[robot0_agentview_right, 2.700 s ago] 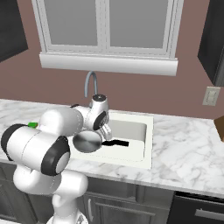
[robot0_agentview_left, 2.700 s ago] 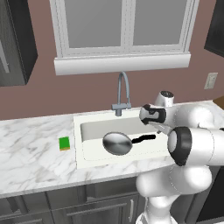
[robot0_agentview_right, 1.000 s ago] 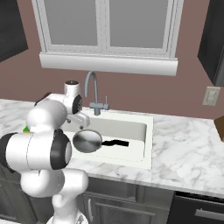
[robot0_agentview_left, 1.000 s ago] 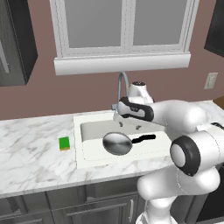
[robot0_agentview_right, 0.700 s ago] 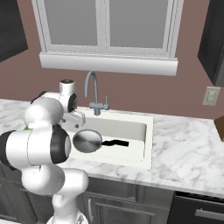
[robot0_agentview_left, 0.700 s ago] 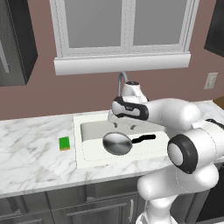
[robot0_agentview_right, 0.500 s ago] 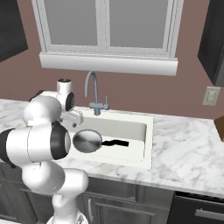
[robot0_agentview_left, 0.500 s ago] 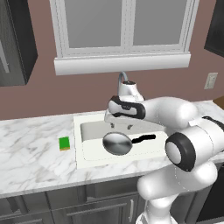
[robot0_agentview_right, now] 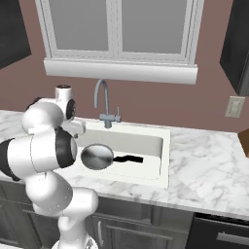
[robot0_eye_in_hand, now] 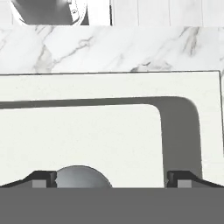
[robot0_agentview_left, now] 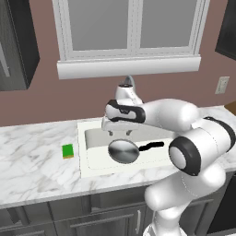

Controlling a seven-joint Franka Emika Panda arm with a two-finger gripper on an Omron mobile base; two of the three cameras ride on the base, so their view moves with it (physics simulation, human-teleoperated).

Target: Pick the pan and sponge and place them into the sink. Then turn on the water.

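Above the sink, the gripper is held wide open (pan inside, sponge on the desk).

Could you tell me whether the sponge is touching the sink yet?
Apart. The left base view shows the sponge lying on the marble counter, with a strip of bare counter between it and the sink rim.
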